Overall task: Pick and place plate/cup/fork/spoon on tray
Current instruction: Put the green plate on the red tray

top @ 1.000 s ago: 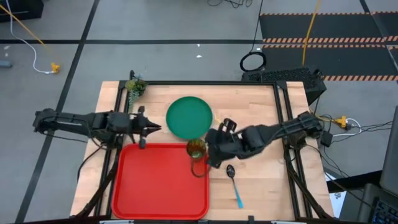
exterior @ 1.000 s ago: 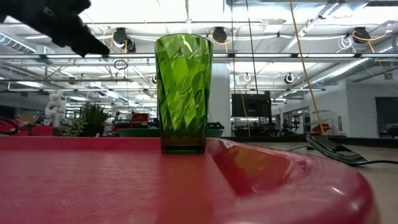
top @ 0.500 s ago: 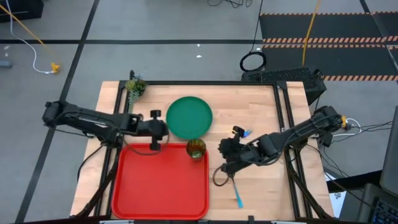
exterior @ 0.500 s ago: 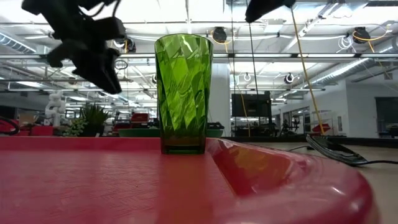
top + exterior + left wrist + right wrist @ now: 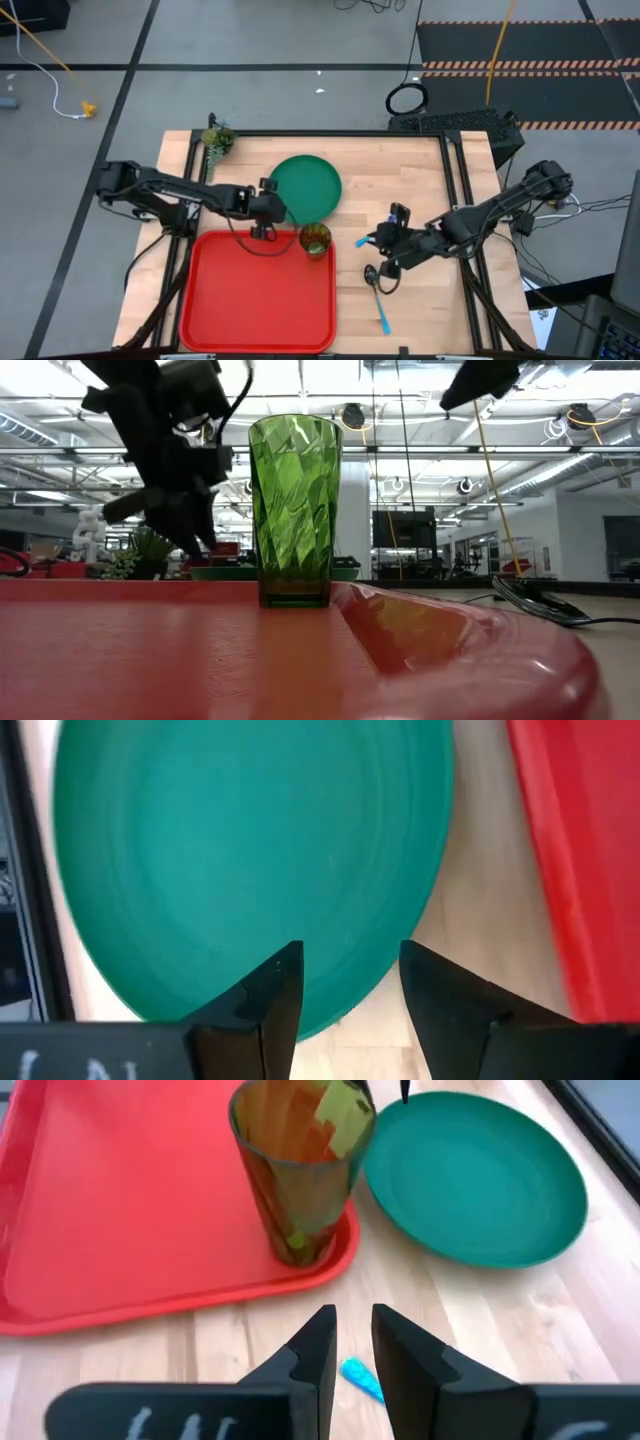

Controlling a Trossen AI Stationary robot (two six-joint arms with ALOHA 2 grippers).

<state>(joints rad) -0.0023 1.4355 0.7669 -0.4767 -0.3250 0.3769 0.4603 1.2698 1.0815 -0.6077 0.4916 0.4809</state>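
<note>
The dark-green plate [image 5: 308, 183] lies flat on the wooden table just beyond the red tray [image 5: 250, 295]. My left gripper [image 5: 350, 955] hangs open over the plate's rim nearest the tray, one finger above the plate and one above the wood, touching neither. The olive-green cup [image 5: 300, 1170] stands upright on its base in the tray's far right corner. My right gripper [image 5: 353, 1315] hovers right of the tray, its fingers a narrow gap apart with nothing between them. Below it a light-blue end of the fork [image 5: 360, 1378] lies on the table. The spoon [image 5: 378, 295] lies nearer the front edge.
A small leafy plant sprig [image 5: 217, 140] sits at the table's far left corner. Black frame rails [image 5: 460, 200] run along the table's left and right sides. Most of the tray's floor is bare red plastic [image 5: 120, 1200].
My left gripper has travelled toward the table's right to the plate's rim, come down, and spread its fingers. My right gripper has drawn back from the cup toward the table's right edge, over the fork and spoon. The cup stays upright on the tray.
</note>
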